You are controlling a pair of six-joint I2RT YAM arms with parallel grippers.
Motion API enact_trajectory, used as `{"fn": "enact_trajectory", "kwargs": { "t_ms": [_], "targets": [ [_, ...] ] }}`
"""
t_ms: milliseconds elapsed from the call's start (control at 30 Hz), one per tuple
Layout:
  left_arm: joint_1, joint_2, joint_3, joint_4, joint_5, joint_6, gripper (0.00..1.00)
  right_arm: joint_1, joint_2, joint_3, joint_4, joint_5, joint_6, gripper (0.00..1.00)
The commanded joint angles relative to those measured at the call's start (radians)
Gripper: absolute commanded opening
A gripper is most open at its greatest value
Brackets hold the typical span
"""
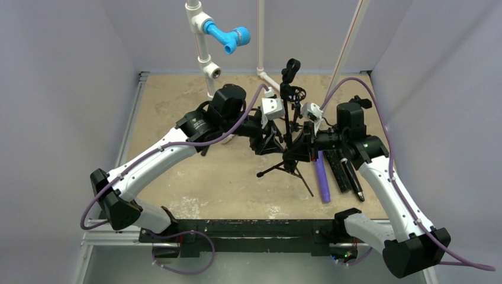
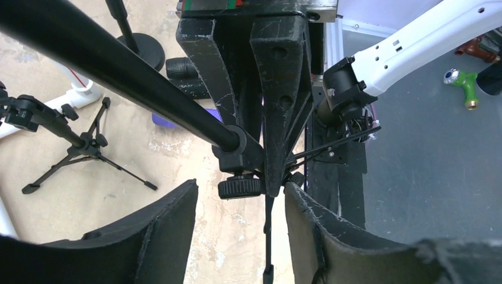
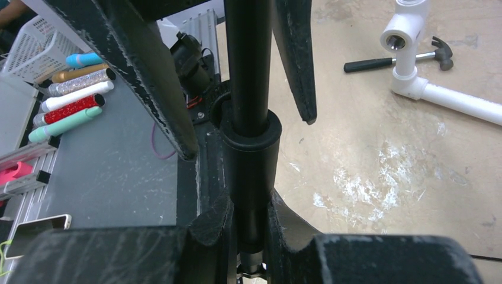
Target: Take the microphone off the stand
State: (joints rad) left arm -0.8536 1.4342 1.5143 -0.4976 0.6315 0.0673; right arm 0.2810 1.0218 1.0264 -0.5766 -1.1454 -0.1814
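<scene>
At centre, right end effector (image 3: 248, 228) clamping stand (image 3: 248, 142), left end effector (image 2: 241, 188) spread astride it

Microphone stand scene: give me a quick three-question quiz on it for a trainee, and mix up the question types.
1. True or false: the left gripper is clamped shut on the stand.
2. In the top view, what lies on the table just right of the stand's legs? A) a red cup B) a purple cylinder C) a yellow sponge
3. Short answer: which gripper is shut on the stand?

Key: 1. False; its fingers stand open on either side of the pole. 2. B. 3. The right gripper.
</scene>
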Motion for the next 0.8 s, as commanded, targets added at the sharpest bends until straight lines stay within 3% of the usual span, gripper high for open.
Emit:
{"fn": "enact_trajectory", "kwargs": {
  "t_ms": [0, 233, 333, 433, 533, 733, 767],
  "targets": [
    [-0.012, 0.014, 0.058, 0.007, -0.039, -0.004, 0.49, -0.002, -0.015, 0.044, 0.032, -0.018, -0.008, 0.0],
    [-0.012, 0.045, 0.089, 0.014, -0.002, -0.036, 0.18, -0.002, -0.027, 0.03, 0.011, 0.015, -0.038, 0.0],
    [-0.012, 0.053, 0.085, 0.024, 0.025, -0.057, 0.0, -0.002, -0.033, 0.027, -0.007, 0.034, -0.068, 0.0],
    [-0.007, 0.048, 0.057, 0.066, 0.082, -0.146, 0.0, -0.002, -0.037, 0.043, -0.055, 0.042, -0.131, 0.0],
    [0.024, 0.045, -0.01, 0.191, 0.243, -0.328, 0.0, -0.002, -0.03, 0.069, -0.086, 0.046, -0.174, 0.0],
    [0.085, 0.069, -0.13, 0.718, 0.542, -0.876, 0.0, -0.002, 0.016, 0.144, -0.145, 0.041, -0.236, 0.0],
    [0.089, 0.072, -0.144, 0.787, 0.555, -0.948, 0.07, -0.002, 0.024, 0.162, -0.155, 0.041, -0.242, 0.0]
  ]
}}
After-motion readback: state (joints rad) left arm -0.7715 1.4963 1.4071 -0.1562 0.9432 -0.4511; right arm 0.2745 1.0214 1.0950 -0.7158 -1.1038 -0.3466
